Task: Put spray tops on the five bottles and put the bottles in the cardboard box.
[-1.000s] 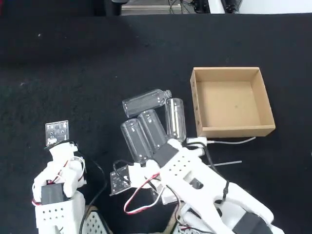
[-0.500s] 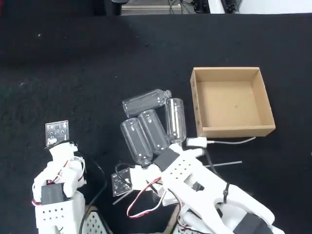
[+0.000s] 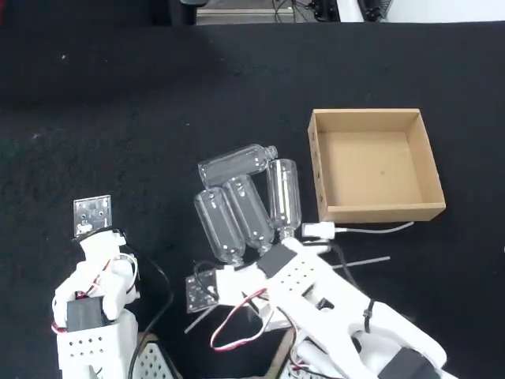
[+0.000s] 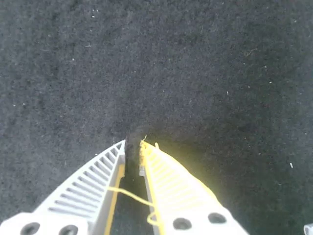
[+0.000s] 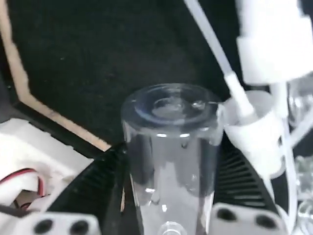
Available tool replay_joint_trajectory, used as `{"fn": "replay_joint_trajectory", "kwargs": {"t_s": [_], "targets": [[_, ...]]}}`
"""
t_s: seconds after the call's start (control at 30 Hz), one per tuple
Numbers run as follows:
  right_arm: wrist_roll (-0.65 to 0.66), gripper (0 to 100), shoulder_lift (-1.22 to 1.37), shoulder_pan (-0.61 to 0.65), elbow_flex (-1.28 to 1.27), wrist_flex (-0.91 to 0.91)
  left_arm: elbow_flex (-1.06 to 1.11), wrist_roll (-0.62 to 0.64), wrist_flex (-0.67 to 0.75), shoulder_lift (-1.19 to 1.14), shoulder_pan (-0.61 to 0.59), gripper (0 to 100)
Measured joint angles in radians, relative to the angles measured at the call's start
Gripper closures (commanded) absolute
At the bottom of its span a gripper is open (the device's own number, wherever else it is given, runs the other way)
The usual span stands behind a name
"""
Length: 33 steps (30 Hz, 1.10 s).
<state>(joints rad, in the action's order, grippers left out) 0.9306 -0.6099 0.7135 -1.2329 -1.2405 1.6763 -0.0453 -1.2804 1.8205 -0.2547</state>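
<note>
Right gripper (image 5: 169, 161) pinching a clear bottle (image 5: 168, 127)

High view: four bottles (image 3: 251, 209) lie on their sides just left of the cardboard box (image 3: 383, 212). Three run lengthwise away from the right arm (image 3: 316, 292), which has drawn back since a second ago, baring more glass. Left wrist view: left gripper (image 4: 133, 147) pressed together over the mat (image 4: 205, 68). Right wrist view: the bottle sits between the jaws, its axis along them and its base outward, with a spray top (image 5: 254, 132) beside it.
</note>
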Motion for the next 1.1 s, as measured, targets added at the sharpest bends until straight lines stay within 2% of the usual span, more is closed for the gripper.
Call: {"fn": "replay_joint_trajectory", "kwargs": {"t_s": [0.1, 0.23, 0.4, 0.5, 0.6, 0.77, 0.9, 1.0, 1.1], "targets": [[0.0, 98.6, 0.0, -0.038, 0.015, -0.04, 0.0, 0.0, 0.0, 0.0, 0.0, 96], [0.0, 97.2, 0.0, -0.081, 0.146, -0.167, 0.0, 0.0, 0.0, 0.0, 0.0, 96], [-0.009, 97.0, 0.0, -0.146, 0.427, -0.387, 0.0, 0.0, 0.0, 0.0, 0.0, 96], [-0.1, 96.9, 0.0, -0.18, 0.605, -0.45, 0.0, 0.0, 0.0, 0.0, 0.0, 96], [-0.265, 96.9, 0.0, -0.186, 0.753, -0.451, 0.0, 0.0, 0.0, 0.0, 0.0, 96], [-0.606, 96.9, 0.0, -0.19, 0.795, -0.265, 0.0, 0.0, 0.0, 0.0, 0.0, 95], [-0.775, 96.9, 0.0, -0.19, 0.749, -0.107, 0.0, -0.011, 0.002, 0.0, 0.0, 95], [-0.875, 96.9, 0.0, -0.19, 0.715, 0.0, 0.0, -0.123, 0.043, 0.0, -0.068, 95], [-0.936, 96.9, 0.002, -0.13, 0.684, 0.075, -0.015, -0.325, 0.135, 0.002, -0.227, 95]]}}
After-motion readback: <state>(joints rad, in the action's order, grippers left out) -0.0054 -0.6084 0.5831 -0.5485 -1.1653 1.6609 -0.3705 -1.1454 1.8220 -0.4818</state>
